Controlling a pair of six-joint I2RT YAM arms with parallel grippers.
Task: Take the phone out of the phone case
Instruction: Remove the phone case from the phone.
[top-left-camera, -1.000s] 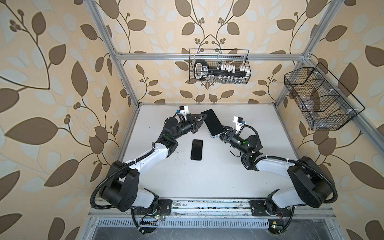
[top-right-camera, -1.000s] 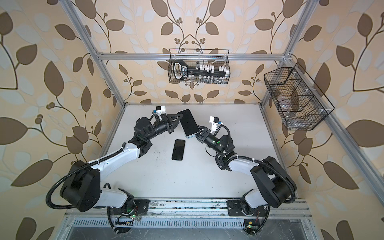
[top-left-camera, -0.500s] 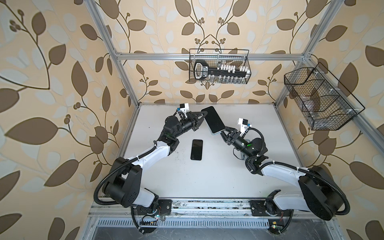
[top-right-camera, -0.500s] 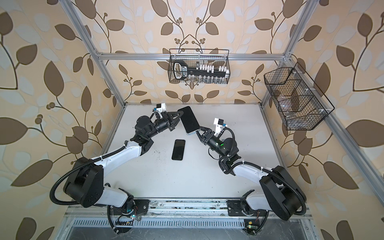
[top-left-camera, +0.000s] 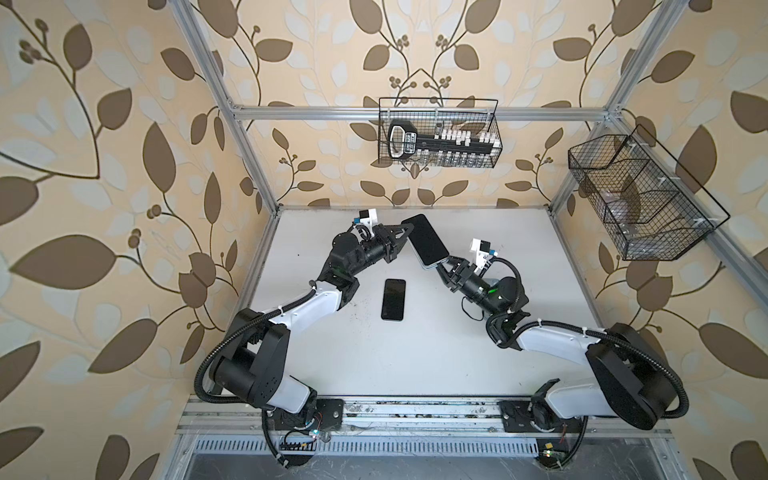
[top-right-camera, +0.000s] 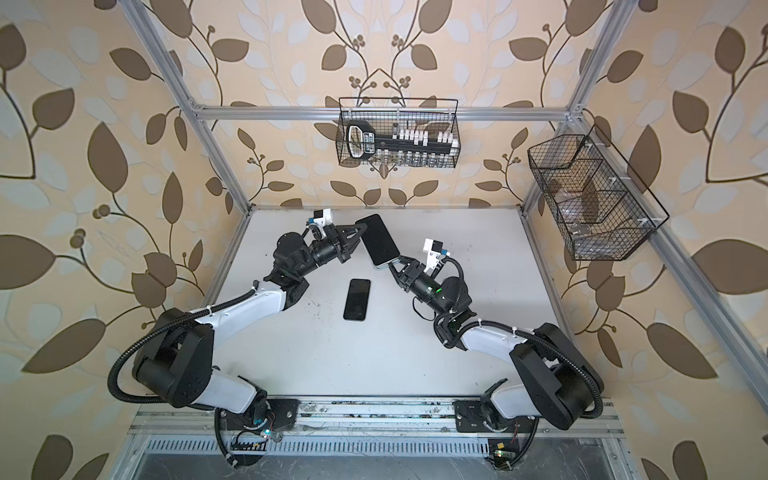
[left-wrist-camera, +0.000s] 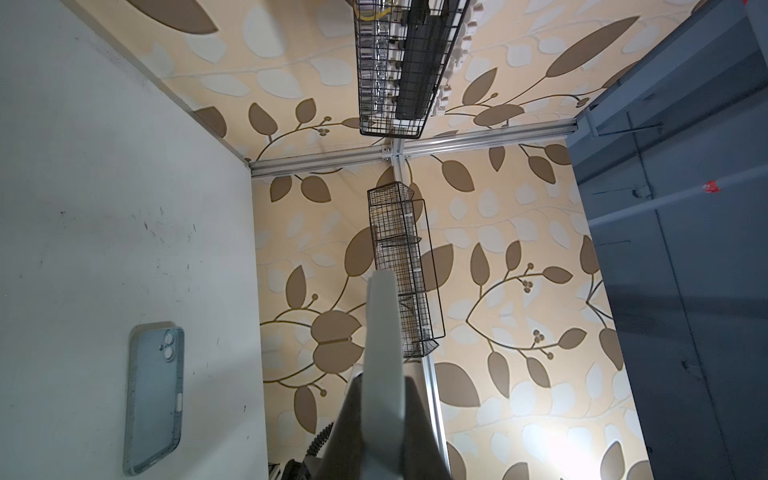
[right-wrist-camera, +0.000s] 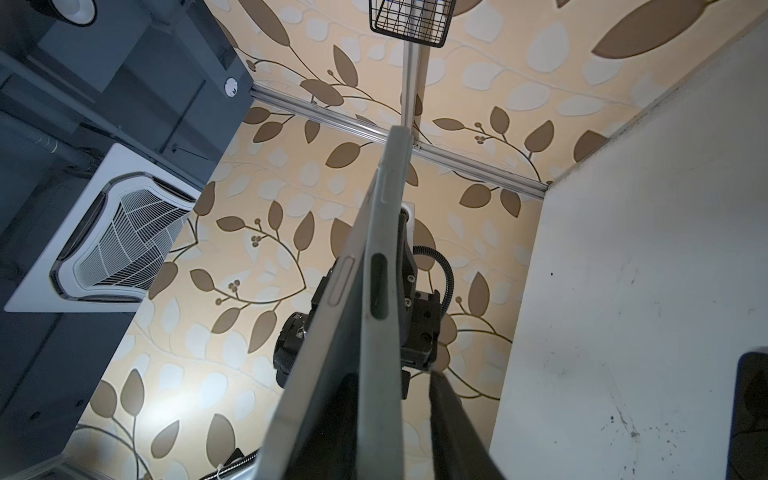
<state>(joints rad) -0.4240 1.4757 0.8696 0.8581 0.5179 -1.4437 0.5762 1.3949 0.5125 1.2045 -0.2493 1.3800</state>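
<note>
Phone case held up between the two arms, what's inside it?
A phone, dark screen upward; in the right wrist view its side edge stands apart from the phone case. Whether its far end sits in the case is hidden.

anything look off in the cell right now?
Nothing is spilled or broken. One oddity: a dark phone lies loose on the table between the arms, while the left fingers clamp a separate cased phone up in the air. The table also carries scattered dark specks.

Robot lab cell; aluminium frame (top-left-camera: 419, 113), wallpapered panels (top-left-camera: 104, 249).
</note>
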